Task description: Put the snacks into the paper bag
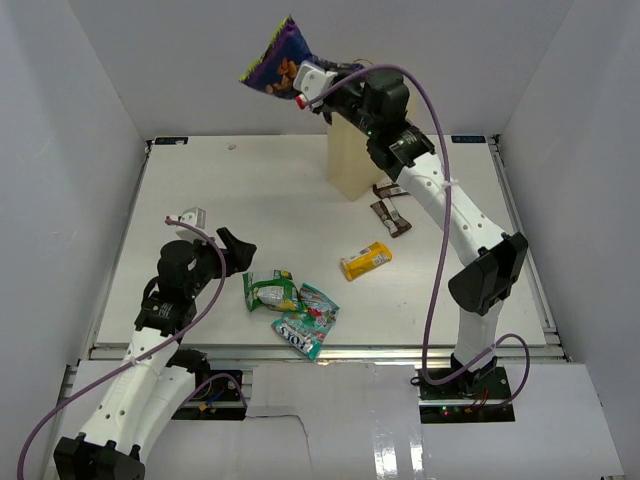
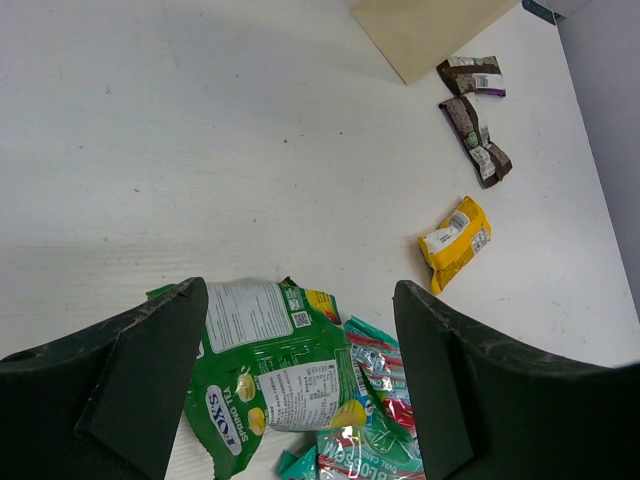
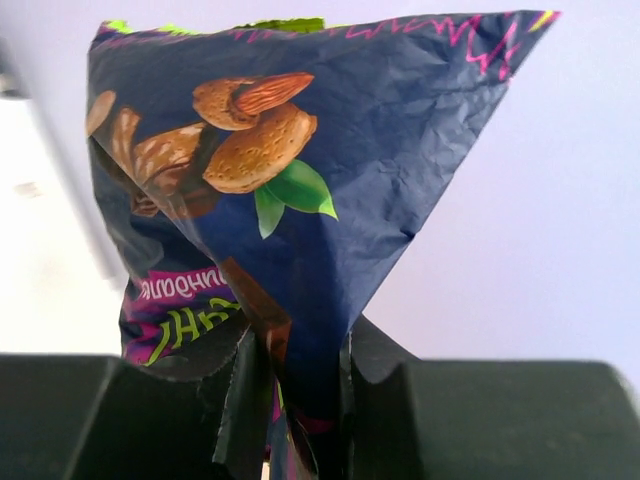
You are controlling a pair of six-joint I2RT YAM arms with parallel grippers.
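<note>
The right gripper [image 1: 302, 88] pinches a purple candy bag [image 1: 278, 58] high up by the paper bag [image 1: 350, 165]; the left gripper [image 1: 238, 251] gapes beside a green pouch [image 1: 270, 291].

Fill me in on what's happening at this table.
The right pincer is shut on a purple snack packet, held high in the air near the paper bag. The left pincer hangs open over the green packet. The teal packet, yellow bar and two brown bars lie on the table, not yet bagged.

Purple candy bag [image 1: 278, 62], yellow bar [image 1: 366, 260]
</note>
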